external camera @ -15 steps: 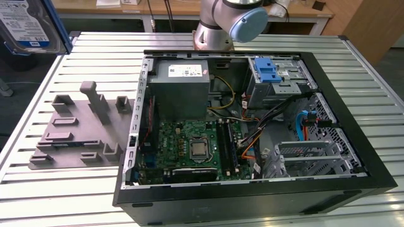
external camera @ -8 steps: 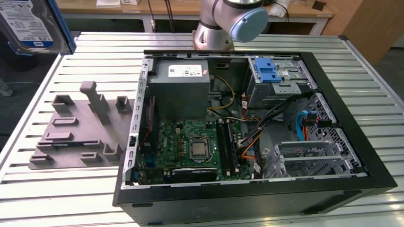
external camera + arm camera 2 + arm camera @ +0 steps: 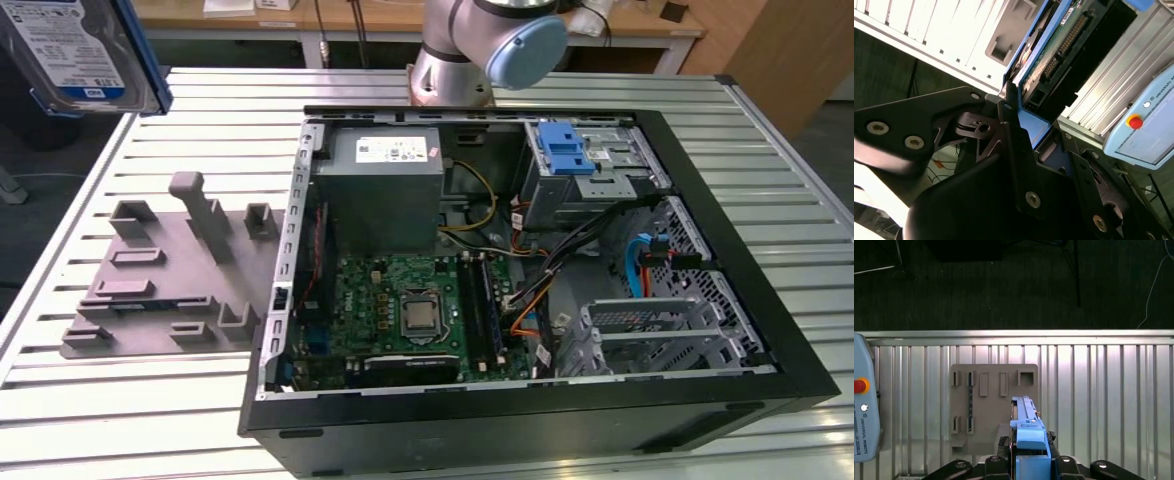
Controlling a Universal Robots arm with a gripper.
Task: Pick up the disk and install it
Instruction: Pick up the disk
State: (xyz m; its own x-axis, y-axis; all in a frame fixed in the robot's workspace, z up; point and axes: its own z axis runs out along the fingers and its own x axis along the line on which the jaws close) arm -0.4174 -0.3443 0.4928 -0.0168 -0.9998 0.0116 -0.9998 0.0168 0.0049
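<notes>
Gripper (image 3: 1030, 456), black and angular, is clamped on the disk (image 3: 74, 50), its fingers (image 3: 1010, 115) pinching the glossy blue plastic frame. Flat, rectangular and silver-grey, the disk hangs clear of the ribbed metal table (image 3: 747, 95). It is over the matte grey slotted fixture plate (image 3: 147, 290), which lies beside the open computer case (image 3: 534, 410).

The arm (image 3: 447, 60) is a silver-grey tube with a rounded pale-blue cap (image 3: 527, 50) on its joint; the jaws are matte black, built of flat angular links (image 3: 919, 120) pinned together; round silver screws (image 3: 1032, 199) stud the links in both wrist views; a smooth, rounded black housing (image 3: 964, 205) sits behind them.
</notes>
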